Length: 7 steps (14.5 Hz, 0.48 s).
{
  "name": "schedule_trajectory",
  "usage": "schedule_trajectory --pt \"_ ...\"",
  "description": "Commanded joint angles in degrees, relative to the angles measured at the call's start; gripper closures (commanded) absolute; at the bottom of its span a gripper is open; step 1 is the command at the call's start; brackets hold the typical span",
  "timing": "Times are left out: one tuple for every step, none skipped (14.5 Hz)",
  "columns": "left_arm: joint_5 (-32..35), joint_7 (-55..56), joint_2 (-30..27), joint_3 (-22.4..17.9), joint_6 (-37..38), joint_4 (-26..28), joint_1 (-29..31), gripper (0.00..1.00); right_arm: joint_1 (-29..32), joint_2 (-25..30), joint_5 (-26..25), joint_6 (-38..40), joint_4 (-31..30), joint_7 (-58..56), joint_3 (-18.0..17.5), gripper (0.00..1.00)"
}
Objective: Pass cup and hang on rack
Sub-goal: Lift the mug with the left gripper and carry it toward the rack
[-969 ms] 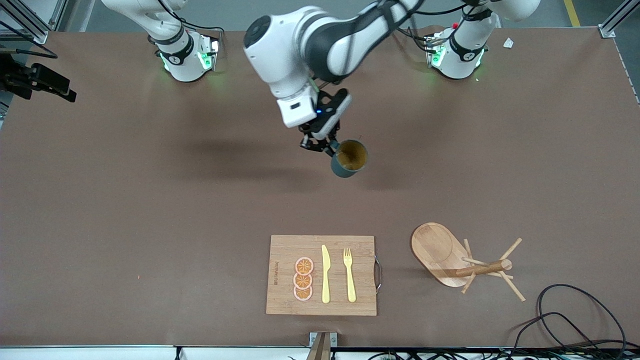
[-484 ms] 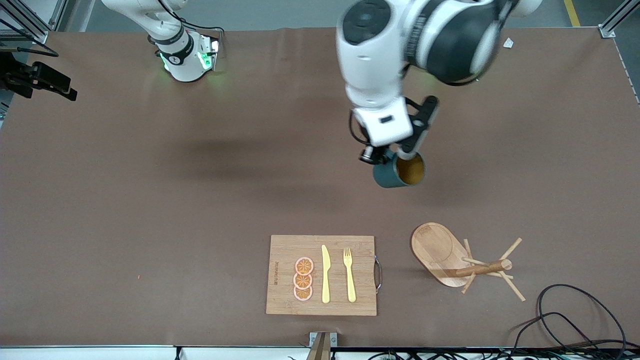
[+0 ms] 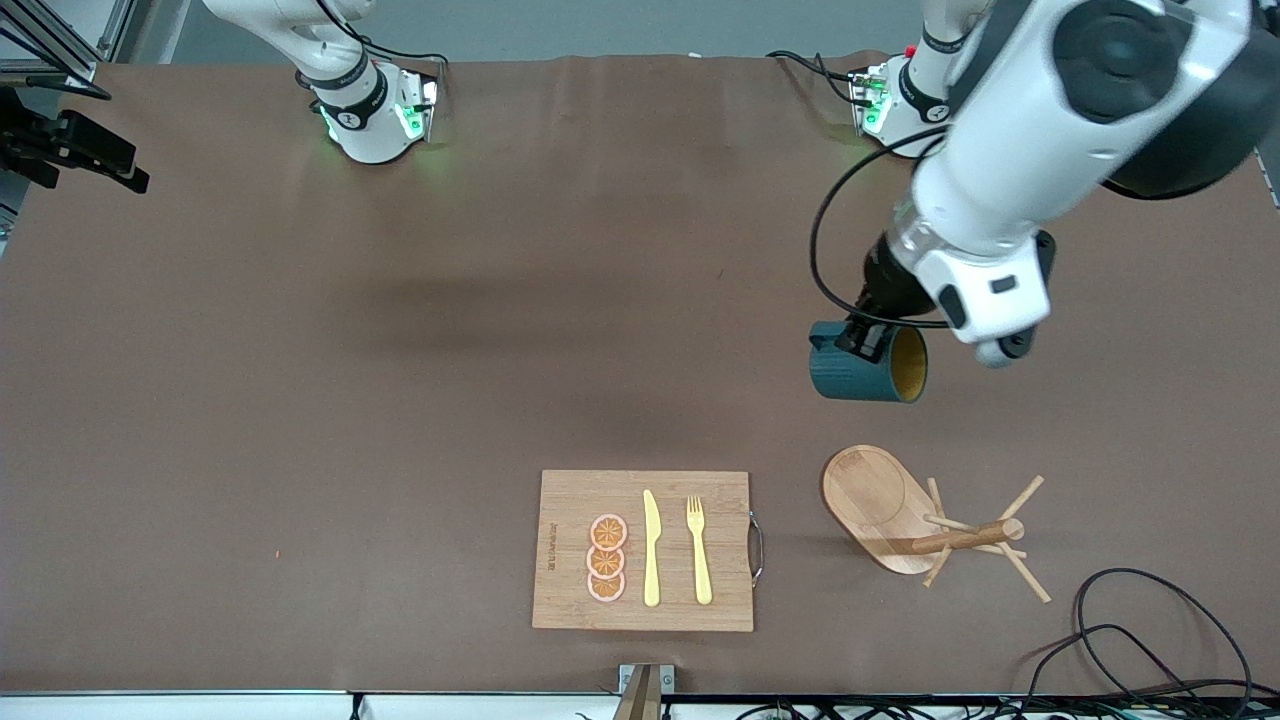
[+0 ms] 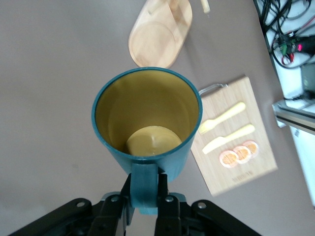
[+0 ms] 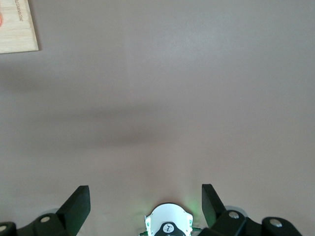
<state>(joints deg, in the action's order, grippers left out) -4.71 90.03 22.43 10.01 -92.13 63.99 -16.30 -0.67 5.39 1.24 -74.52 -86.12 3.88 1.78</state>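
Observation:
The teal cup (image 3: 862,372) with its ochre inside hangs in the air, mouth turned up. My left gripper (image 3: 868,338) is shut on its handle, over bare table close to the rack. In the left wrist view the cup (image 4: 147,118) fills the middle and my left gripper (image 4: 145,191) clamps the handle from both sides. The wooden rack (image 3: 900,510) stands near the front edge, its oval base (image 4: 160,34) just past the cup's rim. My right gripper (image 5: 142,201) waits open and empty above its own base.
A bamboo cutting board (image 3: 642,550) with a yellow knife, a yellow fork and orange slices lies beside the rack, toward the right arm's end. Black cables (image 3: 1150,630) coil at the front corner by the rack. My right gripper (image 3: 80,160) overhangs the table's edge.
The left arm has swung the cup from over mid-table toward its own end and up, toward the rack. The right gripper has not moved.

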Motion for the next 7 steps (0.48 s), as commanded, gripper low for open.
schedule_trajectory --pt "-5.3 -2.6 -1.1 0.4 -2.4 1.8 3.2 0.99 0.6 1.4 0.4 -1.9 -1.5 -0.2 -0.5 0.00" --pt "-6.6 -4.3 -1.0 0.4 -3.0 1.8 4.3 0.99 0.6 1.4 0.4 -1.9 -1.5 -0.2 -0.5 0.00" --pt "-9.3 -6.0 -0.7 0.4 -3.8 1.8 5.9 0.99 0.6 1.4 0.4 -1.9 -1.6 -0.2 -0.6 0.00" --pt "-12.8 -7.1 -0.5 0.3 -5.2 1.8 7.5 0.99 0.6 1.4 0.4 -1.9 -1.5 -0.2 -0.6 0.00" --pt "-16.8 -9.1 0.0 0.2 -6.6 1.9 9.2 1.00 0.5 1.3 0.4 -1.9 -1.5 -0.2 -0.7 0.00" --pt "-19.9 -11.0 1.0 0.2 -7.9 1.9 11.0 1.00 0.3 1.3 0.4 -1.9 -1.5 -0.2 -0.7 0.00" --pt "-23.5 -13.2 1.6 0.2 -8.3 1.9 12.7 1.00 0.1 1.3 0.4 -1.9 -1.5 -0.2 -0.8 0.00"
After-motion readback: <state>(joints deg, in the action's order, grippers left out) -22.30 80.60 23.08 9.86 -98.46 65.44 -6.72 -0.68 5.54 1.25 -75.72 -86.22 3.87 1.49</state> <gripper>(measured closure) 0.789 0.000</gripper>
